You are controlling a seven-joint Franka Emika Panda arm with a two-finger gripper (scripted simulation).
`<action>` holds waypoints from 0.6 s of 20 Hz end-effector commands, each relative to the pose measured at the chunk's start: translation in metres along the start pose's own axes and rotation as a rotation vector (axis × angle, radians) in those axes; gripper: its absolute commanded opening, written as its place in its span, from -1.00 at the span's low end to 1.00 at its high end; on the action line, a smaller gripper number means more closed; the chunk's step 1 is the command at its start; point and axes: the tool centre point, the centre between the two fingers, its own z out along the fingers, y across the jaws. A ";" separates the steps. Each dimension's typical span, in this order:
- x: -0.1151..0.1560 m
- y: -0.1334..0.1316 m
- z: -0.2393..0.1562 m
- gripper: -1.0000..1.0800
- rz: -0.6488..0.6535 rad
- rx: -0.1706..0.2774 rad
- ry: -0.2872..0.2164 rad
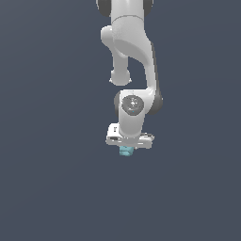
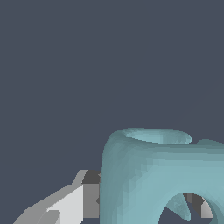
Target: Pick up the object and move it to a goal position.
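The object (image 1: pixel 125 151) is a tiny light teal blocky piece. In the exterior view it shows just under the white hand of the arm, between the gripper's (image 1: pixel 126 150) fingers, which are mostly hidden by the hand. In the wrist view the object (image 2: pixel 162 175) fills the near part of the picture, with a round opening on one face and a rimmed hollow on another. A grey and white finger (image 2: pixel 83 199) presses against its side; a bit of the other finger (image 2: pixel 203 208) shows behind it. The gripper is shut on the object.
The surroundings are a flat dark grey-blue background in both views. The white arm (image 1: pixel 132 52) hangs down from the top of the exterior view. No other objects or goal marker show.
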 end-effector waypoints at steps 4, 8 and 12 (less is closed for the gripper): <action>-0.025 0.027 -0.023 -1.00 0.001 0.000 0.001; -0.047 0.051 -0.042 -1.00 0.001 0.001 0.001; -0.070 0.077 -0.064 -1.00 0.001 0.001 0.001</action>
